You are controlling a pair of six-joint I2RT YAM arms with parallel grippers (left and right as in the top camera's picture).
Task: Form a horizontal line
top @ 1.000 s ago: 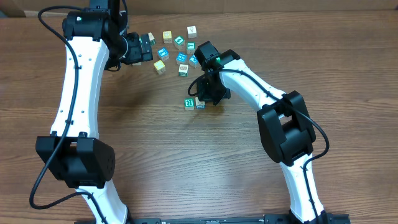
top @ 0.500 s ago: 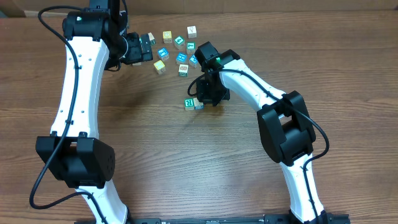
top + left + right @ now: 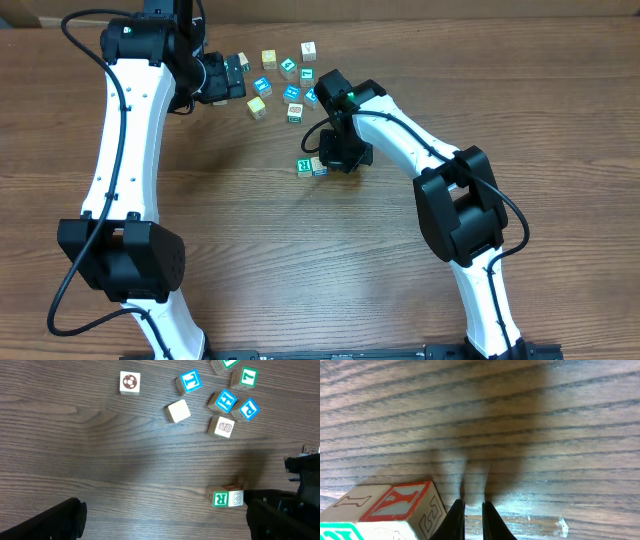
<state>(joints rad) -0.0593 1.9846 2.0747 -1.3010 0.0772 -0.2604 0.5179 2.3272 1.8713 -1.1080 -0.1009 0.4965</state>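
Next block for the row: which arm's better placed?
Right, probably. The right gripper sits beside the two-block wooden row, with loose lettered wooden cubes just beyond. The left gripper hangs at the pile's far edge, farther from the row.

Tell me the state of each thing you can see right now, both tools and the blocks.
left tool, open wide, empty.
right tool, shut, empty, tips low beside the paired blocks.
R block, flat on the table, touching its neighbour.
neighbour block, flat, against the R block.
scattered blocks, loose, not in a line.
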